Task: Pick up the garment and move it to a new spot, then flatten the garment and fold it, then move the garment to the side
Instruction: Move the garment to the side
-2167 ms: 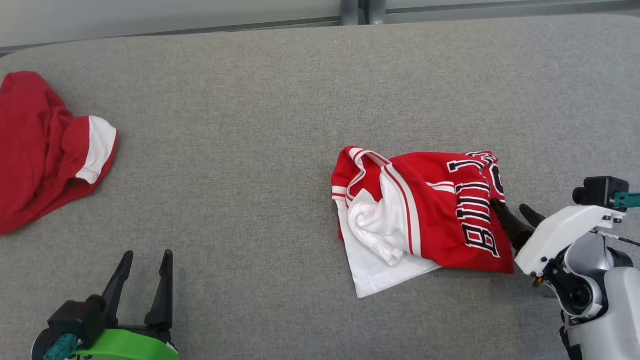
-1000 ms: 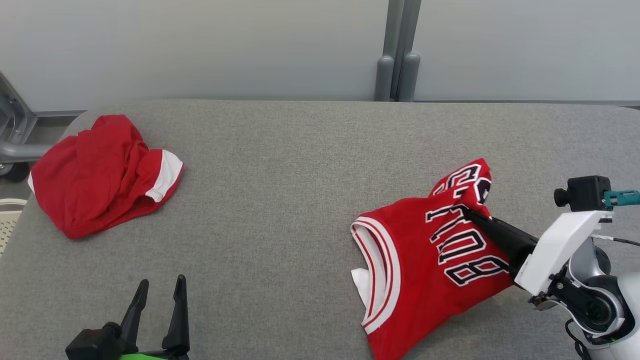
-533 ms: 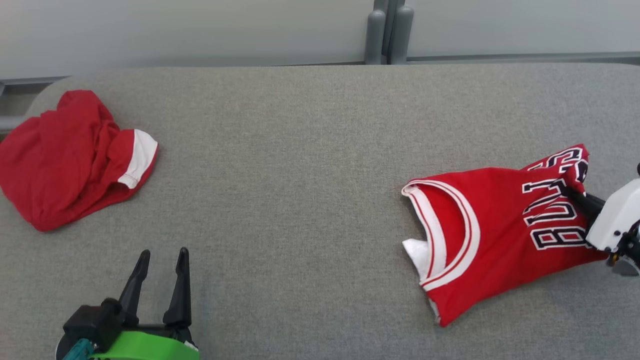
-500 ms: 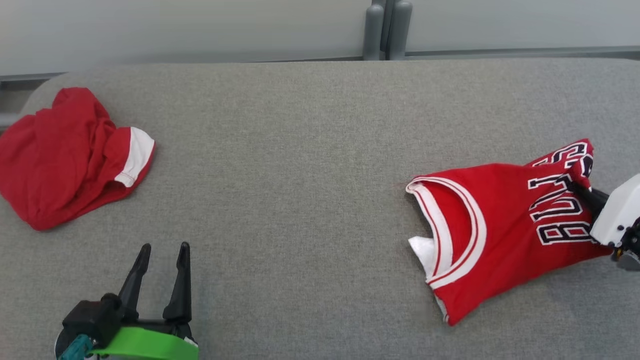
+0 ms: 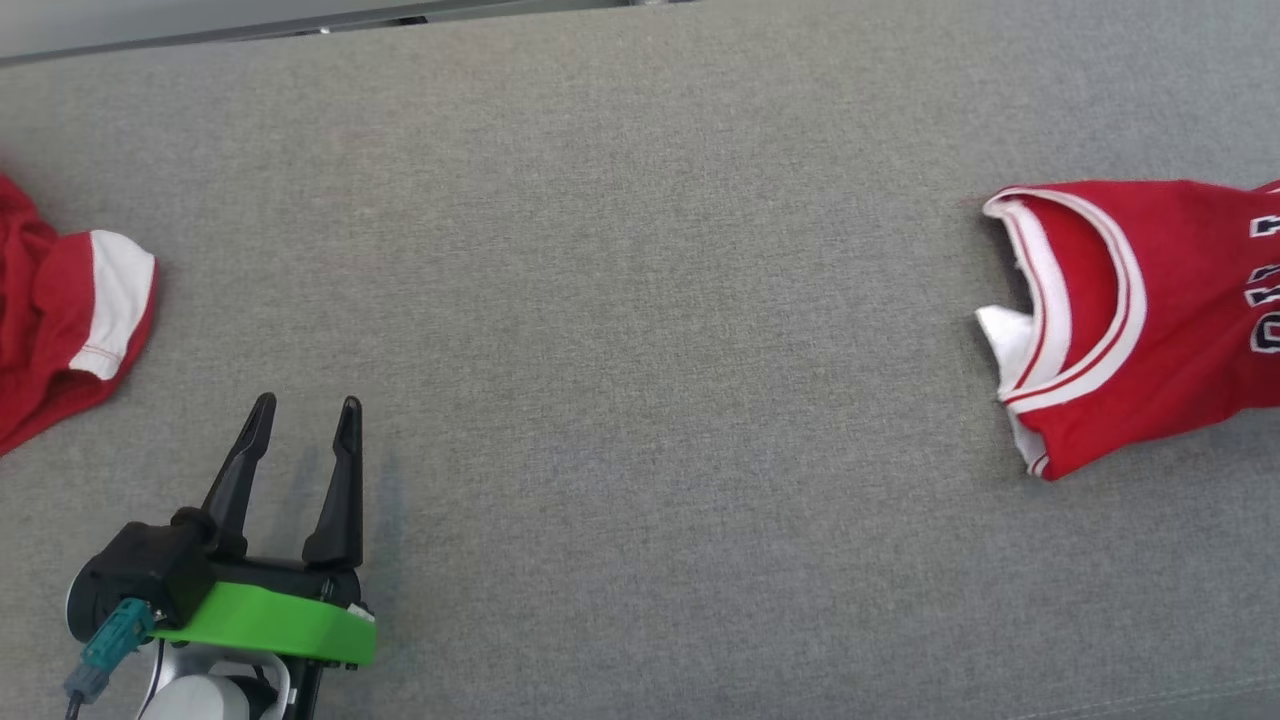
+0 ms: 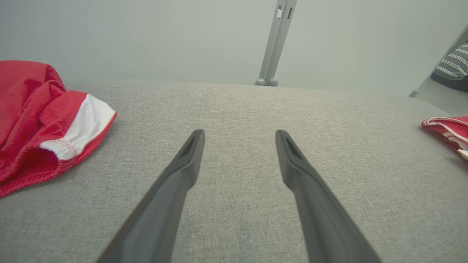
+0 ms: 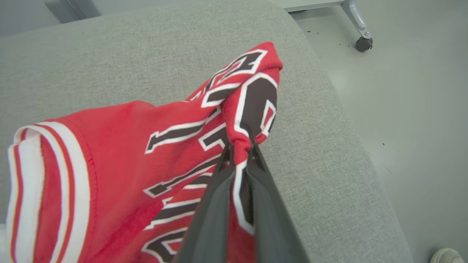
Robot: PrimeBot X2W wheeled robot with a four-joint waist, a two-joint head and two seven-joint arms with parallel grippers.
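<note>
near: my left gripper hovered over the grey table, fingers wide, empty | my right gripper pinched the red jersey by its lettered fold, near the table's right edge | head view cropped the lettering | far left: second red garment, cropped

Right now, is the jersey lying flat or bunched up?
Bunched, not flat. The right gripper is shut on a gathered fold of the jersey at its lettering; the rest lies rumpled.
</note>
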